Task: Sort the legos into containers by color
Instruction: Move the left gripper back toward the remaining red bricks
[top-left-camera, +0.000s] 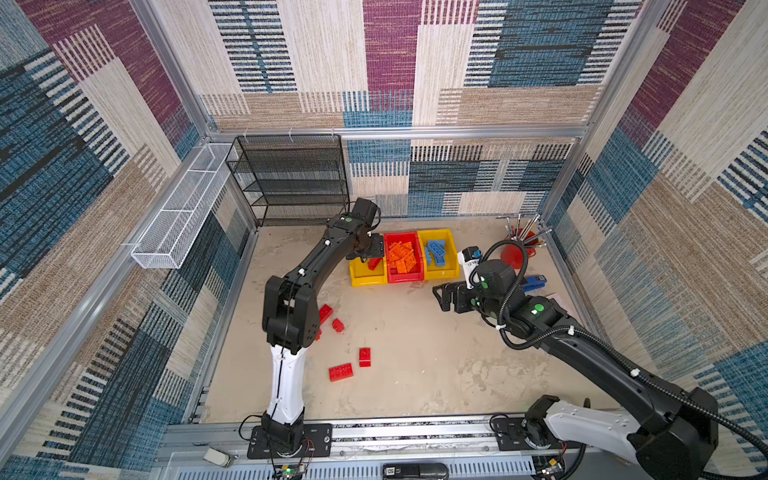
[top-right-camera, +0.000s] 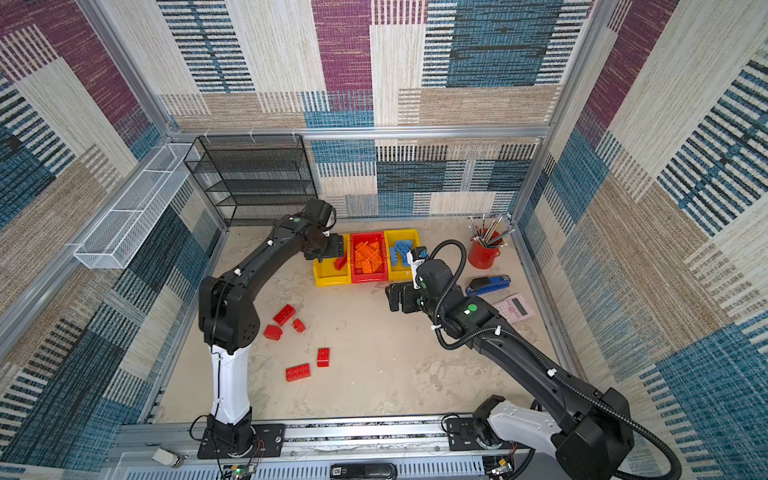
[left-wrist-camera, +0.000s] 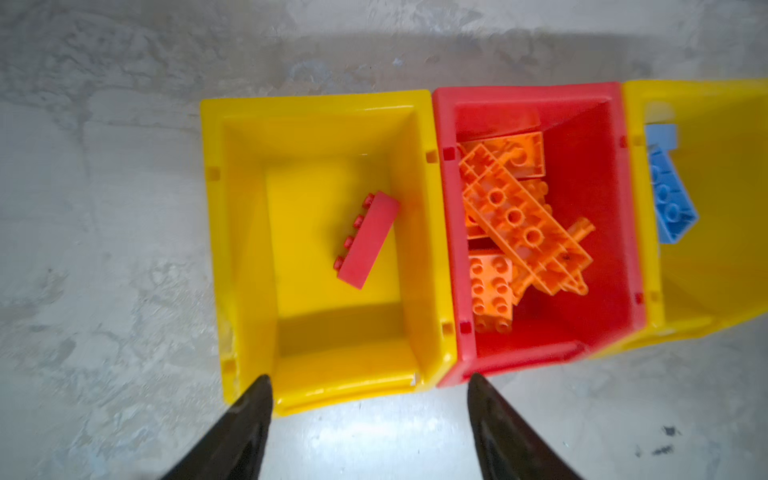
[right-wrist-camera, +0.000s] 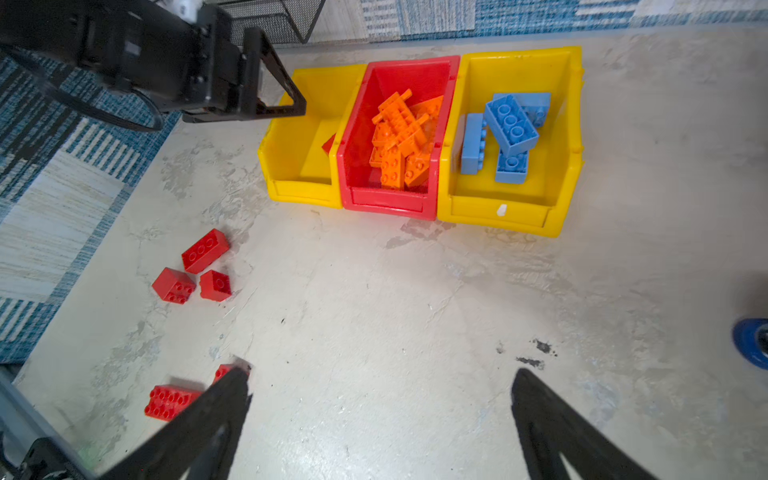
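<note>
Three containers stand in a row at the back of the table: a yellow bin (top-left-camera: 358, 279), a red bin (top-left-camera: 405, 277) and another yellow bin (top-left-camera: 451, 272). My left gripper (left-wrist-camera: 370, 378) hangs open and empty over the first yellow bin (left-wrist-camera: 316, 104), where one red lego (left-wrist-camera: 368, 241) lies on its side. Orange legos (left-wrist-camera: 511, 216) fill the red bin (left-wrist-camera: 528, 93), and blue legos (right-wrist-camera: 511, 124) lie in the other yellow bin (right-wrist-camera: 519, 56). Several red legos (top-right-camera: 284, 314) (top-right-camera: 298, 372) are loose on the table. My right gripper (right-wrist-camera: 380, 374) is open above bare table.
A red cup of tools (top-right-camera: 483, 251), a blue stapler (top-right-camera: 488, 284) and a pink calculator (top-right-camera: 515, 307) sit at the right. A black wire shelf (top-left-camera: 291, 178) stands at the back left. A white wire basket (top-left-camera: 183, 208) hangs on the left wall.
</note>
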